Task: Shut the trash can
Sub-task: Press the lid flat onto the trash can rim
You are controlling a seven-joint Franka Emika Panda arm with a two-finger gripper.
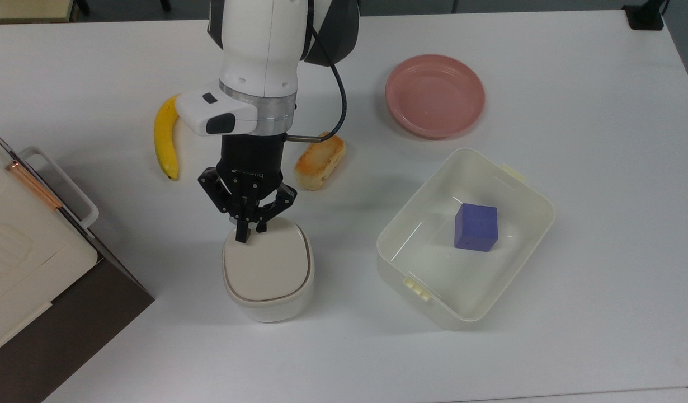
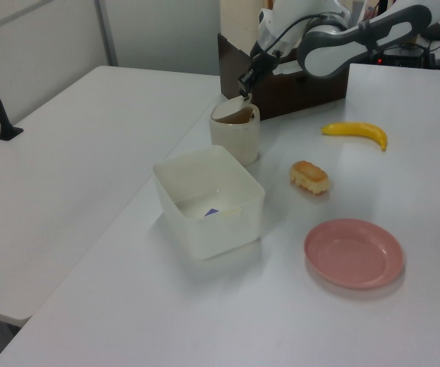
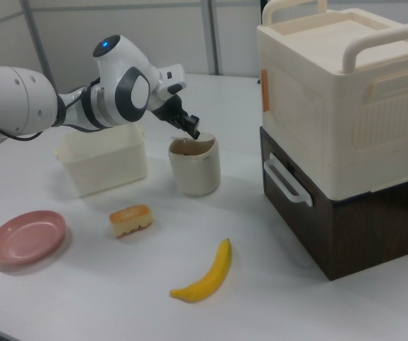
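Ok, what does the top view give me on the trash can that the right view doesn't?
Top view: the lid seen flat-on, covering the can mouth, and a purple cube in the tub. Right view: the can's side, with a dark gap under the tilted lid, so it isn't fully shut; also the stacked box. Both: the shut gripper on the lid's edge, the banana, the plate.

Gripper [image 2: 244,89] sits right at the bin's [image 2: 234,135] 12 o'clock rim, lid [image 2: 230,114] tilted; tub [image 2: 208,200] at the bin's 7, bun [image 2: 310,177] at its 4.
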